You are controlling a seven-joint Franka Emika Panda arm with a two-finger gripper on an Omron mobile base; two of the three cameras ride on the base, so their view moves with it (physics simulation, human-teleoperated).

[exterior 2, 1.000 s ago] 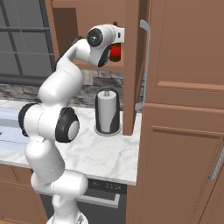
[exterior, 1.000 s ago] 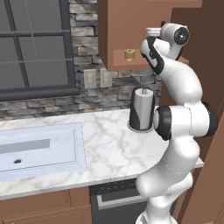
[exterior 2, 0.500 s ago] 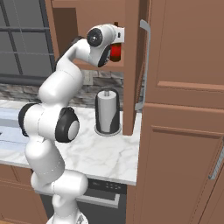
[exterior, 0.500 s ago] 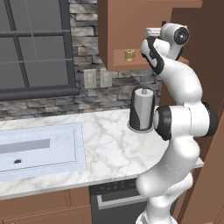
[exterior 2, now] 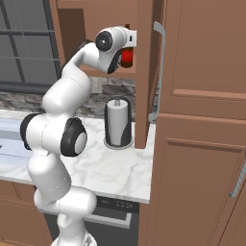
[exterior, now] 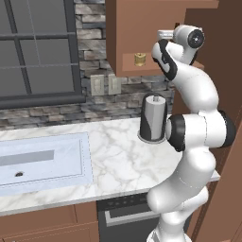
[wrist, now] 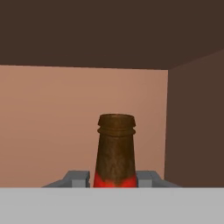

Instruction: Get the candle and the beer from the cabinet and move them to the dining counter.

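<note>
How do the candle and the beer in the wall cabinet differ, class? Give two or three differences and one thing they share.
The candle is short and gold-tan; the beer is taller, dark brown with a red label. The candle stands free; the beer sits between the gripper's jaws. Both are on the cabinet shelf.

From the right side, the beer (exterior 2: 126,56) is partly hidden behind the robot's hand, with its red-labelled lower body and the tip of its neck showing. In the hand view the bottle's lower body is cut off at the bottom. From the left, the claw (exterior: 163,34) sits tucked inside the cabinet, its fingertips out of sight.
</note>
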